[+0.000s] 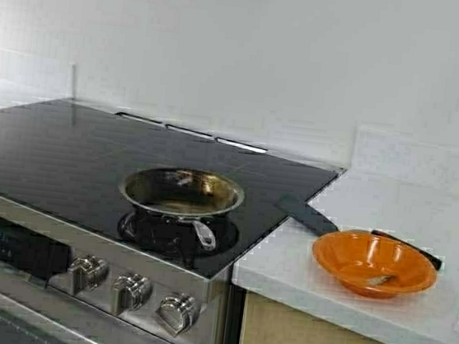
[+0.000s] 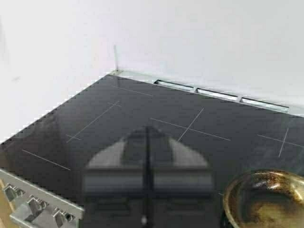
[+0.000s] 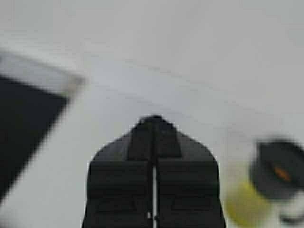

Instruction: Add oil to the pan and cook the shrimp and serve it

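The steel pan (image 1: 181,193) stands on the front burner of the black cooktop (image 1: 67,145), its short handle toward the knobs. Its browned inside looks bare, and its rim (image 2: 266,197) also shows in the left wrist view. A small pale shrimp (image 1: 379,280) lies in the orange bowl (image 1: 374,263) on the counter. In the right wrist view the oil jug's black lid (image 3: 278,173) sits above yellow-green oil (image 3: 242,204), off to one side. My left gripper (image 2: 147,130) hovers shut over the cooktop beside the pan. My right gripper (image 3: 153,118) is shut above the white counter. Both hold nothing.
A black spatula handle (image 1: 307,217) lies behind the orange bowl, reaching onto the cooktop's edge. Several stove knobs (image 1: 131,289) line the front panel. The white counter (image 1: 425,203) runs right of the stove, and a white wall stands behind.
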Tool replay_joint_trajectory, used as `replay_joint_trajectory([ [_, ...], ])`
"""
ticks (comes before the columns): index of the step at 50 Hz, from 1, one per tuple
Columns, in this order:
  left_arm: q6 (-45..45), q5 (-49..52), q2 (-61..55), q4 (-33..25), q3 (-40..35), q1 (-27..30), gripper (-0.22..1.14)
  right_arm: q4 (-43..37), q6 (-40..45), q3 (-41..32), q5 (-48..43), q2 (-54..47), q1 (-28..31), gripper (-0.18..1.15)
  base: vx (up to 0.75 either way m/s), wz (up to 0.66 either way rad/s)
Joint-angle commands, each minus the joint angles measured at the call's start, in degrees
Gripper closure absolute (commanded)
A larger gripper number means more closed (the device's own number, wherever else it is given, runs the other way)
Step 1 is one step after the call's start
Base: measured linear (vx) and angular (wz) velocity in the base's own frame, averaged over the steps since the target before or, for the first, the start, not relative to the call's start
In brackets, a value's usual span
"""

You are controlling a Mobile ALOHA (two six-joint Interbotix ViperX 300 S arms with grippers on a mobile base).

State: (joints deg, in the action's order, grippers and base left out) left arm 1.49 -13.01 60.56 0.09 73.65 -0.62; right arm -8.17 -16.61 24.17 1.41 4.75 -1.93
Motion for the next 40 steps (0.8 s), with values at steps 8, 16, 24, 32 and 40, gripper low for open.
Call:
replay_joint_trajectory([
  [8,-0.09,0.09,0.18,-0.09,-1.58,0.09,0.89,6.42,-0.26,-2.46,13.01,5.62,10.46,0.88,0.00,0.00],
  [16,-0.18,0.26,0.18,-0.09,-1.58,0.09,0.89,9.76,0.35,-2.99,17.40,4.22,18.19,0.88,0.00,0.00],
  [24,-0.09,0.26,0.18,-0.09,-1.67,0.18,0.89,10.55,3.16,-1.58,17.31,2.20,24.52,0.88,0.00,0.00],
  [32,-0.09,0.26,0.18,0.00,-1.67,0.18,0.89,11.43,6.68,1.49,17.31,-0.62,30.50,0.82,0.00,0.00],
  [40,-0.18,0.26,0.18,0.00,-1.67,0.09,0.89,13.62,11.07,4.83,17.31,-3.08,36.56,0.77,0.00,0.00],
])
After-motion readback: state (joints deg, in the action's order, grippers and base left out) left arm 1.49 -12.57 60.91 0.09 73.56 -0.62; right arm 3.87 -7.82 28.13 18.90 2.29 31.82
